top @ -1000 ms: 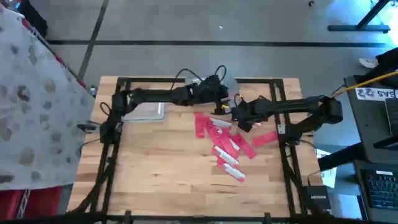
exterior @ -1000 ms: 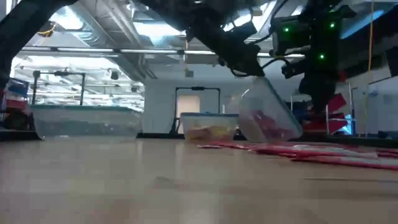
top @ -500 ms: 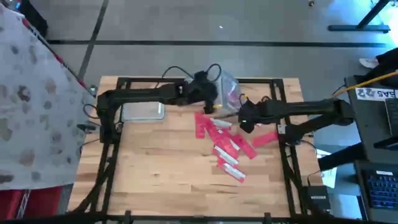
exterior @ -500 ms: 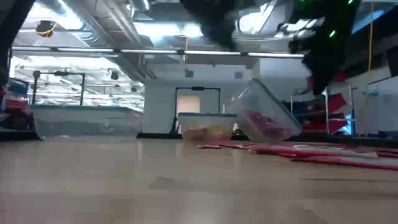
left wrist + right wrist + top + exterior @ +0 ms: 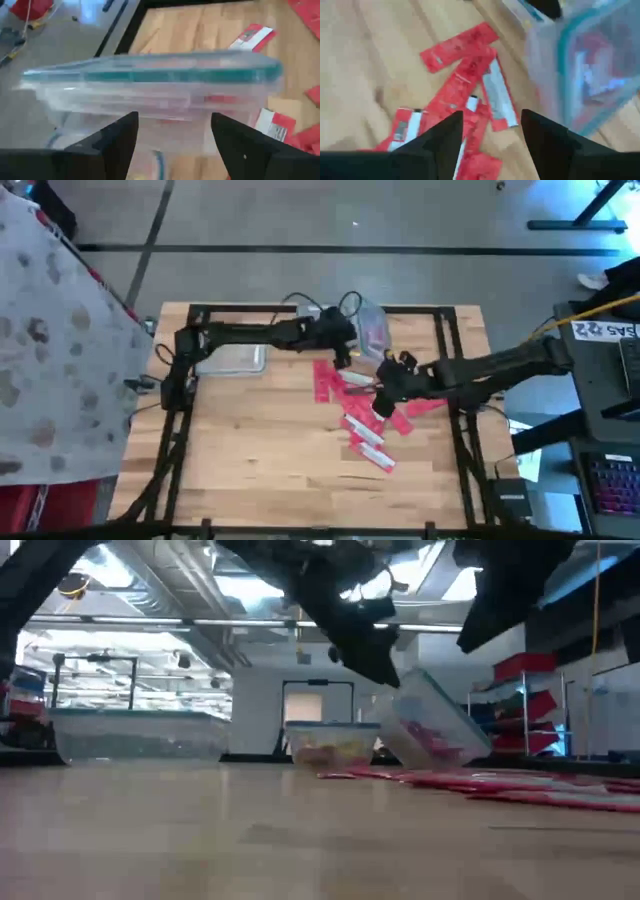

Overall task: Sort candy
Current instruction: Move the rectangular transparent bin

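Observation:
Red candy packets (image 5: 360, 415) lie scattered on the wooden table, right of centre; they also show in the right wrist view (image 5: 465, 85). A clear tub with a teal rim (image 5: 370, 328) stands tilted at the far edge with red packets inside (image 5: 432, 738), its lower edge on the table. My left gripper (image 5: 345, 350) is open at the tub's raised side, and the tub's wall (image 5: 165, 125) shows between its fingers. My right gripper (image 5: 383, 395) hangs open above the packets with nothing between its fingers (image 5: 487, 145). My left gripper comes slanting down at the tilted tub's wall (image 5: 165, 125) from the table's left. Its fingers (image 5: 117, 142) are both on the same side of that wall, but I cannot tell whether they touch it.
A large clear tub (image 5: 140, 735) stands at the far left of the table (image 5: 232, 360). A small tub holding yellow pieces (image 5: 335, 748) stands beside the tilted one. Black frame rails (image 5: 455, 380) run along the table's sides. Bare wood lies toward the near edge (image 5: 260, 460).
My left gripper rose away from the tilted tub, then came back down to its raised side. My right gripper drew away from the tub toward the table's near edge and upward, over the red packets. The tub has stayed tilted in place.

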`<action>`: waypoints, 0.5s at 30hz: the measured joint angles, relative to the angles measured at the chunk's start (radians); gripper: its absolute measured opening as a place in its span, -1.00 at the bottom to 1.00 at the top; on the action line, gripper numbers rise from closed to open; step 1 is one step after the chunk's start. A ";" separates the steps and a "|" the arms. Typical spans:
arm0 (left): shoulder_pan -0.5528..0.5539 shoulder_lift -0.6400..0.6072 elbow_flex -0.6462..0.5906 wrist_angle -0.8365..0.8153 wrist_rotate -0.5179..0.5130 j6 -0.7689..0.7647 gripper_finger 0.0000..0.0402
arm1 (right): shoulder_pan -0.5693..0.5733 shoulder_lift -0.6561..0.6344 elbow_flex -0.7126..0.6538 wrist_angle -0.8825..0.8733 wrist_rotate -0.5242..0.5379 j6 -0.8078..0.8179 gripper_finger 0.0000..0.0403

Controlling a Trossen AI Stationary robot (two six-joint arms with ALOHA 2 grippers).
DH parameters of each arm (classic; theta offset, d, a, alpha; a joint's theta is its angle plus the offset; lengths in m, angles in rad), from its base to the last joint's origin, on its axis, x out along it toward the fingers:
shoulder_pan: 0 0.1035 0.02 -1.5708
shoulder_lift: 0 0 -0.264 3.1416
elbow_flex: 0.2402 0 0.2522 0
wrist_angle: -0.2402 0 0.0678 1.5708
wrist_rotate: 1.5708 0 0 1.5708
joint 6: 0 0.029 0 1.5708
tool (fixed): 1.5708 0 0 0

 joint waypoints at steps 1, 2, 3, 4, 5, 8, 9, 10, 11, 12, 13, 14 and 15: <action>0.000 0.014 0.000 0.023 0.000 -0.002 0.19 | 0.010 0.000 0.001 0.004 0.003 0.013 -0.05; 0.001 0.023 -0.001 0.044 0.000 -0.003 0.19 | 0.018 0.000 0.001 0.002 0.006 0.022 -0.05; 0.003 0.031 -0.002 0.068 0.000 -0.001 0.19 | 0.027 0.000 0.001 -0.003 0.011 0.035 -0.05; 0.004 0.040 -0.002 0.101 0.001 0.000 0.19 | 0.036 0.000 0.001 -0.003 0.020 0.045 -0.05; 0.007 0.051 -0.001 0.140 0.001 0.002 0.19 | 0.043 0.000 0.001 -0.001 0.027 0.058 -0.05; 0.015 0.082 0.000 0.187 0.009 -0.004 0.19 | 0.055 0.000 0.002 -0.021 0.058 0.099 -0.05; 0.016 0.087 -0.001 0.182 0.007 -0.006 0.19 | 0.055 0.000 0.002 -0.044 0.068 0.122 -0.05; 0.017 0.088 -0.002 0.169 -0.001 -0.005 0.19 | 0.054 0.000 0.001 -0.072 0.070 0.146 -0.05; 0.016 0.087 -0.002 0.164 -0.018 -0.001 0.19 | 0.054 0.000 0.001 -0.102 0.070 0.169 -0.05; 0.011 0.080 -0.002 0.164 -0.038 0.007 0.19 | 0.052 0.000 -0.001 -0.127 0.070 0.192 -0.05; 0.005 0.072 -0.002 0.154 -0.068 0.023 0.19 | 0.051 0.000 -0.007 -0.146 0.069 0.217 -0.05; -0.002 0.058 -0.002 0.144 -0.105 0.035 0.19 | 0.051 0.000 -0.018 -0.167 0.063 0.243 -0.05; -0.010 0.042 -0.002 0.128 -0.138 0.050 0.19 | 0.051 0.001 -0.030 -0.187 0.050 0.274 -0.05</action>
